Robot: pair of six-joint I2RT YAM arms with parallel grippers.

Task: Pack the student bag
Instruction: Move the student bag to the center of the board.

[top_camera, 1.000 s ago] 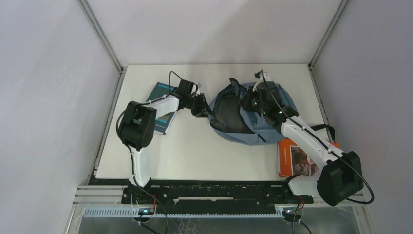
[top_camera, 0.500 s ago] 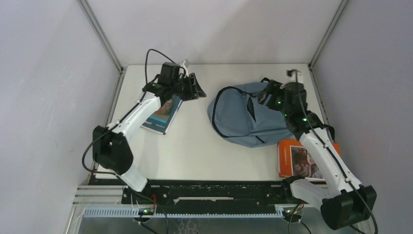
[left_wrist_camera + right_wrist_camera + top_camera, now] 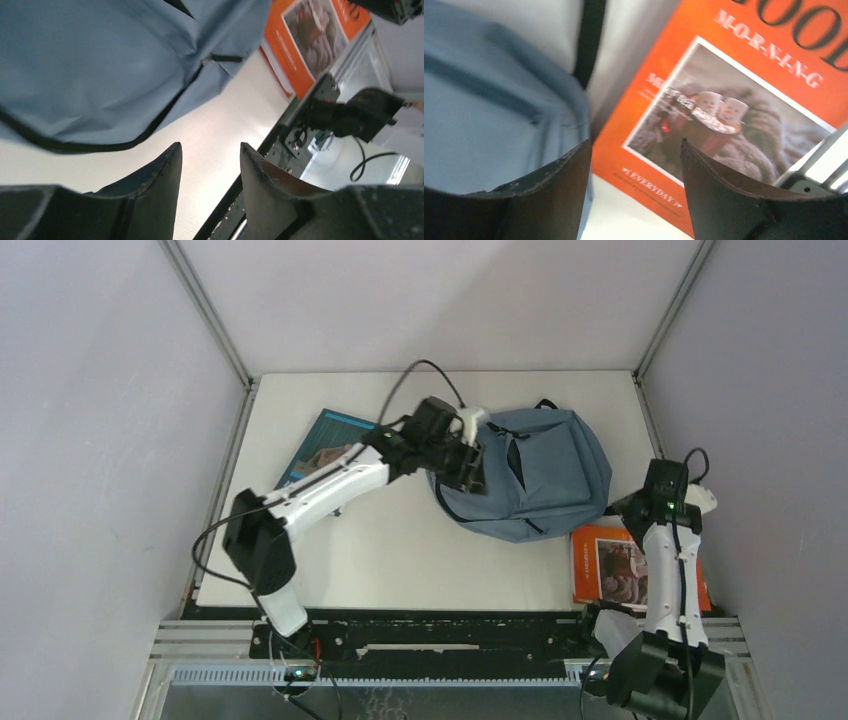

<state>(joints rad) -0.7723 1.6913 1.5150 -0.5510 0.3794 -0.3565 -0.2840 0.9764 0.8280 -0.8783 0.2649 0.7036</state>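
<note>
Grey-blue cloth, the student bag (image 3: 545, 475) lies flat on the table (image 3: 400, 550). The left gripper (image 3: 210, 150) has swung to the bag's left edge, fingers apart, empty. The right gripper (image 3: 634, 145) has backed off over the orange book (image 3: 600, 565) beside the bag, apart too. I think nothing is packed yet.

The left arm (image 3: 330, 478) was stretched forward and rightward from its base. The left gripper (image 3: 468, 468) was tipped downward, its fingers (image 3: 155, 175) parted with nothing held between them. The right arm (image 3: 668, 570) was folded back close above its base. The right gripper (image 3: 632, 508) was angled down and leftward, its fingers (image 3: 559, 185) spread and empty.
</note>
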